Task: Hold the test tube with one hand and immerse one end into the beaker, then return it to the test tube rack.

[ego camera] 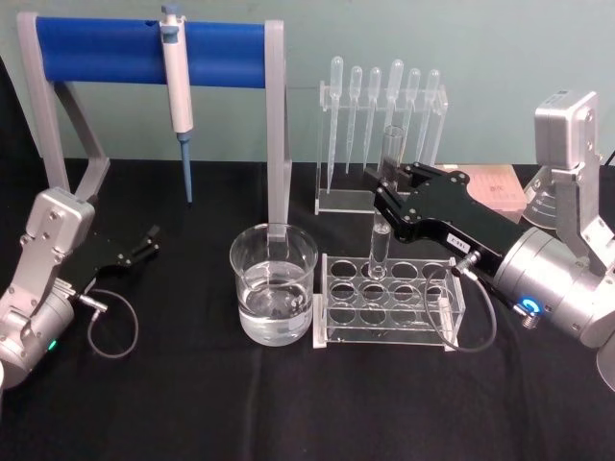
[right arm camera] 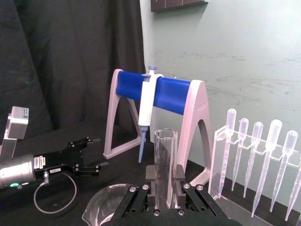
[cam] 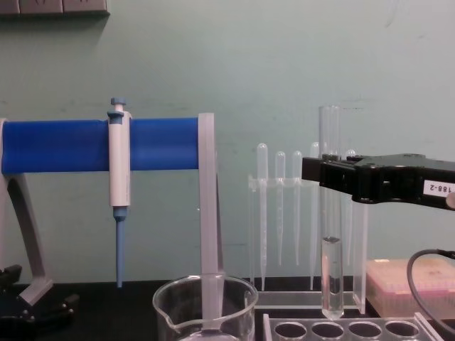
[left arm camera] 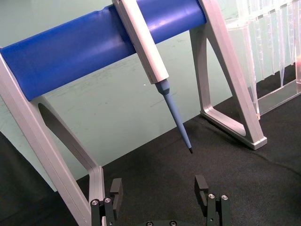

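My right gripper [ego camera: 386,192] [cam: 330,174] [right arm camera: 164,182] is shut on the test tube [ego camera: 380,252] [cam: 330,273] [right arm camera: 165,150], gripping it around its middle. The tube hangs upright with a little clear liquid in its lower part. Its rounded bottom is just above the back row of the clear rack [ego camera: 389,303] [cam: 341,328]. The beaker [ego camera: 274,283] [cam: 206,305] [right arm camera: 104,207], partly filled with clear liquid, stands just left of the rack. My left gripper [ego camera: 146,242] [left arm camera: 159,188] [right arm camera: 89,157] rests open at the far left with nothing between its fingers.
A white-and-blue pipettor [ego camera: 178,91] [left arm camera: 150,52] hangs on a blue-barred stand [ego camera: 96,48] at the back left. Several plastic pipettes [ego camera: 384,106] hang in a clear holder behind the rack. A pink box [cam: 409,284] sits at the back right.
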`<state>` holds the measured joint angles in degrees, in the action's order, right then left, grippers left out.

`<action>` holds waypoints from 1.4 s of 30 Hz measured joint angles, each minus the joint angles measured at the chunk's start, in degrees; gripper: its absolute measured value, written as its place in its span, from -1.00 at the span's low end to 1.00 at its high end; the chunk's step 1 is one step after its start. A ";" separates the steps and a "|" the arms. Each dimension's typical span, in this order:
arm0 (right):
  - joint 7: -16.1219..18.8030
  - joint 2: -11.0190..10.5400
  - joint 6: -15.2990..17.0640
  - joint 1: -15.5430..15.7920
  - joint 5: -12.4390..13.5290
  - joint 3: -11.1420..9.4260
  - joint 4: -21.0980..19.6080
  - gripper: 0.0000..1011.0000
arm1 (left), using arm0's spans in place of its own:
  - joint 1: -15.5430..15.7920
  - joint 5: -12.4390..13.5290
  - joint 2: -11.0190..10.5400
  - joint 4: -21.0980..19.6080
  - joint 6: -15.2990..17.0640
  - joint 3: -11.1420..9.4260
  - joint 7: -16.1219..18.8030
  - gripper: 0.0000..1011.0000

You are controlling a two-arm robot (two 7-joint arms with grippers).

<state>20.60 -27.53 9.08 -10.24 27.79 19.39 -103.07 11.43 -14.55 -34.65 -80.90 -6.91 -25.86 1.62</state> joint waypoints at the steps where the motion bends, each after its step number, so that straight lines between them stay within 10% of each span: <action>1: 0.00 0.00 0.00 0.00 0.00 0.00 0.00 -0.55 | 0.00 0.00 0.00 0.00 0.00 0.00 0.00 0.98; 21: -0.02 0.04 0.10 -0.16 0.00 0.13 0.00 -0.55 | 0.00 0.00 0.00 0.00 0.00 0.00 0.00 0.98; 42: 2.70 7.05 0.80 -11.38 -0.53 9.70 5.75 -0.55 | 0.00 0.00 0.00 0.00 0.00 0.00 0.00 0.98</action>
<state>23.30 -20.48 9.88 -21.62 27.26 29.09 -97.32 11.43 -14.55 -34.64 -80.90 -6.90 -25.86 1.62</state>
